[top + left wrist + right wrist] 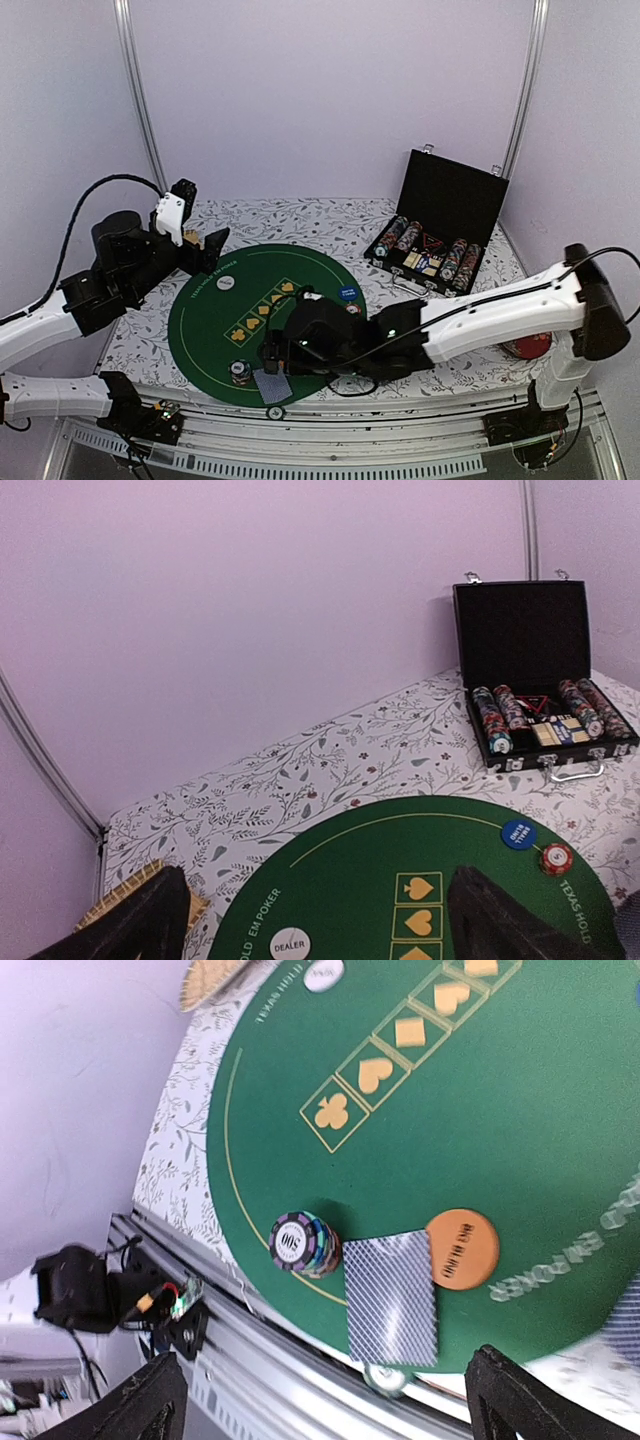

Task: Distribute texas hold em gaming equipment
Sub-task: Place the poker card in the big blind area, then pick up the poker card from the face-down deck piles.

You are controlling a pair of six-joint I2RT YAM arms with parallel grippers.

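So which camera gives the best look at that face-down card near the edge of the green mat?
The right wrist view: the card shows whole, its patterned back clear, beside the orange button. The top view shows it only small and dim. The left wrist view misses it.

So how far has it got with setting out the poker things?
Already laid on the green mat: a dealer button, blue button, orange button, a chip stack and a face-down card. Nothing is in hand; the right tool hangs open over that card, the left tool is open too. Left: many chips sit in the case.
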